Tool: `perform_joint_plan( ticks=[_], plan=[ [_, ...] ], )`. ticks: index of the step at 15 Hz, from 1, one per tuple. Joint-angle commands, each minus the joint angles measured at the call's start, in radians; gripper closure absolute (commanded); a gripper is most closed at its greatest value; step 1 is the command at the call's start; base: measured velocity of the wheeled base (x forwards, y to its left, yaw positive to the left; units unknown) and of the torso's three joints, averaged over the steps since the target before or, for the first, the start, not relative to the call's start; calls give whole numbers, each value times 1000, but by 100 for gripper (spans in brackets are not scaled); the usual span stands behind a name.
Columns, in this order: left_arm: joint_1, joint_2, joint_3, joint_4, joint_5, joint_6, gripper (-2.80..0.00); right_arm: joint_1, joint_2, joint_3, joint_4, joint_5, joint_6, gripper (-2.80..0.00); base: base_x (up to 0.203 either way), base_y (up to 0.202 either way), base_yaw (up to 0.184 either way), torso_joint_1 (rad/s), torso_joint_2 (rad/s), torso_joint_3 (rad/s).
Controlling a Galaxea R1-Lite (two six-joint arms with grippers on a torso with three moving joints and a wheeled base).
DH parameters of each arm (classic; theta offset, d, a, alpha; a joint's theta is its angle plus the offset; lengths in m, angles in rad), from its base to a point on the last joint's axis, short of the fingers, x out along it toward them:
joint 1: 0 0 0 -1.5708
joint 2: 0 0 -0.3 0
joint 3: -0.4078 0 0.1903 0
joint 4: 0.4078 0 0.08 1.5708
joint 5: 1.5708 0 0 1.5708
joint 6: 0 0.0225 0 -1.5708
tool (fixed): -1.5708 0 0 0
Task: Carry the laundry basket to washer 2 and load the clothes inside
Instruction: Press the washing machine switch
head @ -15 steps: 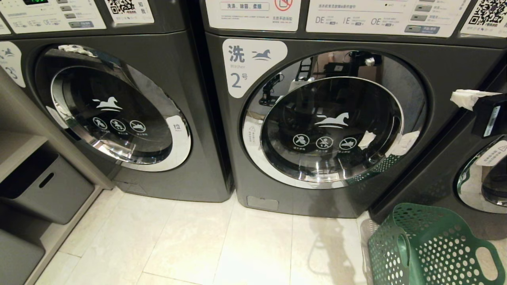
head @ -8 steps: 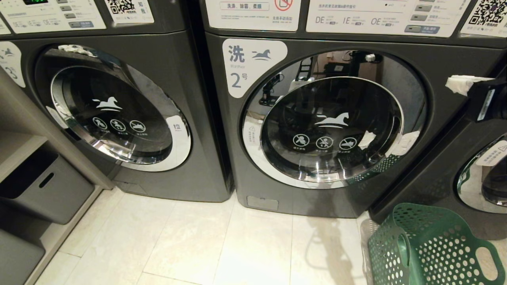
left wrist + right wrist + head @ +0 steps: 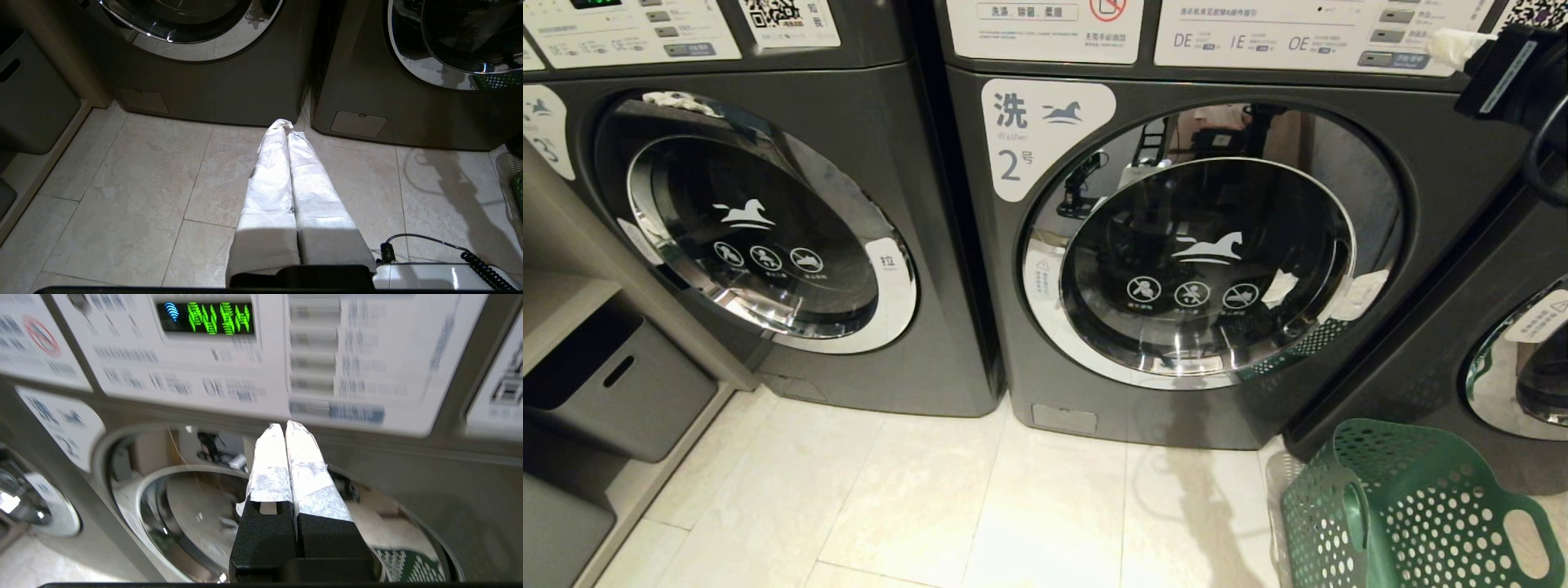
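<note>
Standing side by side along the far edge of the tiled floor (image 3: 915, 498): three dark grey front-load washers, doors all shut. washer 2 (image 3: 1094, 392) fills the centre of the head view, its white "2" label (image 3: 1033, 135) at the upper left of the round chrome-rimmed door (image 3: 1205, 245). The washer labelled 3 (image 3: 915, 163) sits to its left; a third washer (image 3: 1515, 359) is partly visible at the right edge.

Right gripper (image 3: 285, 426): raised high, at the top right of the head view (image 3: 1450, 45). Its white-wrapped fingers (image 3: 302, 457) are pressed together, nothing between them. The tips point at the lower edge of washer 2's control panel (image 3: 261, 375); the door glass lies below and beyond the tips. Whether the tips touch the panel cannot be told.

Left gripper (image 3: 286, 124): low over the floor, fingers pressed together and empty, pointing at the seam between washer 3 and washer 2.

Laundry basket (image 3: 1413, 506): green, perforated, upright on the floor well below the right gripper, just in front of the gap between washer 2 and the washer to its right. Its contents are not visible from here.

Grey storage bins (image 3: 621, 392) sit on shelving at far left, beside washer 3.
</note>
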Motion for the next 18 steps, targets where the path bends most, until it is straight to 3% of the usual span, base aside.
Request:
perform_joint_plan(
  ticks=[1, 7, 9, 11, 18],
  plan=[
    [0, 1, 0, 0, 0, 0, 0, 3, -7, -32, 16, -2, 20, 0, 0, 0, 0, 0, 0, 0],
    [0, 1, 0, 0, 0, 0, 0, -5, -70, 5, 122, 36, 28, 0, 0, 0, 0, 0, 0, 0],
    [0, 1, 0, 0, 0, 0, 0, -10, -81, 31, 121, 37, -20, 0, 0, 0, 0, 0, 0, 0],
    [0, 1, 0, 0, 0, 0, 0, -16, -67, 30, 122, 41, -125, 0, 0, 0, 0, 0, 0, 0],
    [0, 0, 0, 0, 0, 0, 0, -40, 101, -89, 49, 5, -131, 0, 0, 0, 0, 0, 0, 0]
  ],
)
